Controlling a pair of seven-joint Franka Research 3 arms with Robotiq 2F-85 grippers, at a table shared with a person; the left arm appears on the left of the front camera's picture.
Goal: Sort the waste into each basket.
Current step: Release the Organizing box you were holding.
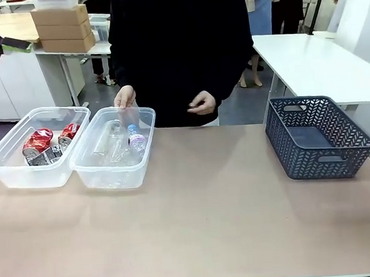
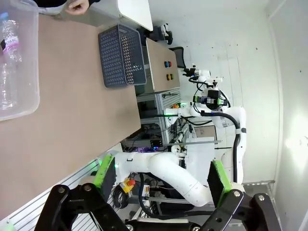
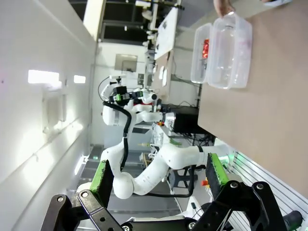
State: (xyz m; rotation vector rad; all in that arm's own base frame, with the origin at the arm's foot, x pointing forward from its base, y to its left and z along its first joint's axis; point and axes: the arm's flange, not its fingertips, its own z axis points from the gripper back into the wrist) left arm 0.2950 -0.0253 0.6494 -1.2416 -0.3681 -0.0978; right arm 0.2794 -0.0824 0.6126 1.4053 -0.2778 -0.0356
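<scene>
Blue-label bottle (image 1: 136,139) lies lengthwise — cap away (in right tub (image 1: 86,168)).

White arms (image 3: 163,163), green-padded black hands (image 2: 161,185)

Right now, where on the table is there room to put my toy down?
The big bare stretch of table between the bottle tub and the dark lattice basket is free, and so is the near edge. The two tubs, can tub included, sit crowded side by side.
</scene>
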